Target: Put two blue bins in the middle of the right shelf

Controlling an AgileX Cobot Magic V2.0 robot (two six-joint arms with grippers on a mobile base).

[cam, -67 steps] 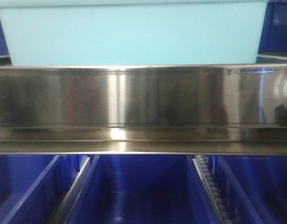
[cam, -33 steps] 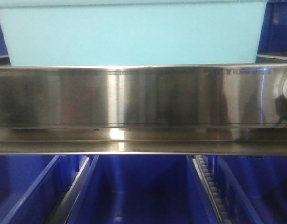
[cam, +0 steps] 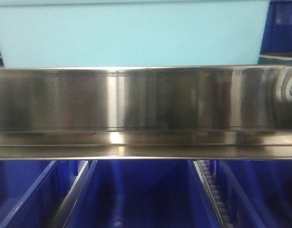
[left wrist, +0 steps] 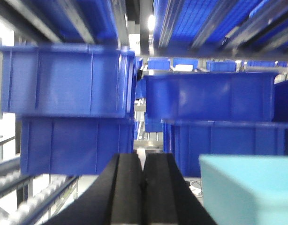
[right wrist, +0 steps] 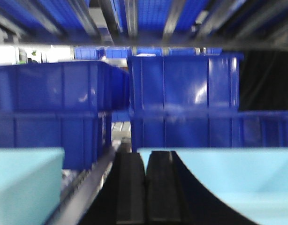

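A light blue bin (cam: 131,33) fills the top of the front view, standing on a steel shelf rail (cam: 146,109). Dark blue bins (cam: 141,194) sit on the level below. In the left wrist view my left gripper (left wrist: 143,161) is shut and empty, with a light blue bin corner (left wrist: 247,187) at its right and stacked dark blue bins (left wrist: 69,79) beyond. In the right wrist view my right gripper (right wrist: 145,159) is shut and empty, between one light blue bin (right wrist: 24,183) at left and another (right wrist: 238,178) at right, with dark blue bins (right wrist: 181,93) behind.
Roller tracks (cam: 212,194) separate the lower bins. A roller rail (left wrist: 22,206) runs at the lower left of the left wrist view. Shelf undersides with metal rails (right wrist: 134,18) hang close overhead. More blue bins (left wrist: 205,98) stand on the far shelf.
The front view has shifted slightly: the light blue bin and the rail sit a little lower and further left in frame.
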